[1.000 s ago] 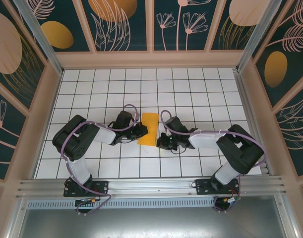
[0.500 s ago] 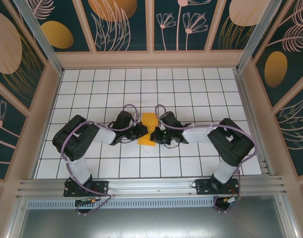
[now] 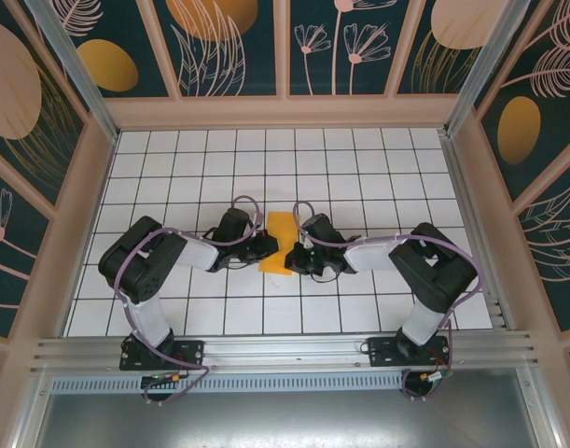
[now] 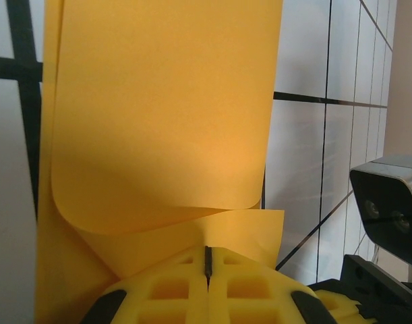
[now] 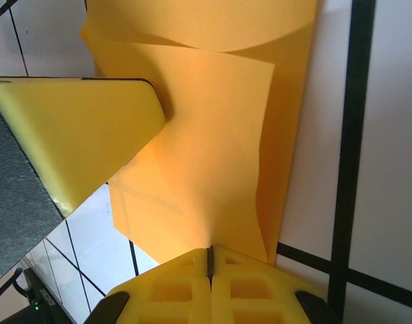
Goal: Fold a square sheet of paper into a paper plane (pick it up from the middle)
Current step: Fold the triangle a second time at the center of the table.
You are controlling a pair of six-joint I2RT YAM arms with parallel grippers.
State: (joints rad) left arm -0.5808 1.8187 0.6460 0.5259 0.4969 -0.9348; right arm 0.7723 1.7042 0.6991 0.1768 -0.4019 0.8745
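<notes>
Over the last second the right gripper [image 3: 292, 254] has shifted slightly inward and now sits on the right edge of the sheet of paper [image 3: 278, 243], covering part of it, so the sheet looks narrower from above. The left gripper [image 3: 266, 248] has not shifted from the opposite edge.

The sheet lies folded near the middle of the table [image 3: 359, 177], between the two grippers. In the left wrist view its upper layer [image 4: 158, 115] curls over loosely and is not pressed flat. The right wrist view shows faint creases across the sheet [image 5: 212, 169].

Both tools have their jaws fully together. The left gripper [image 4: 207, 270] and the right gripper [image 5: 209, 266] each touch the paper at the fingertips. I cannot tell whether a layer is nipped between the jaws or only pinned under them.

With both sides now steadied, the next fold looks ready to be pressed. The plane is far from finished.
</notes>
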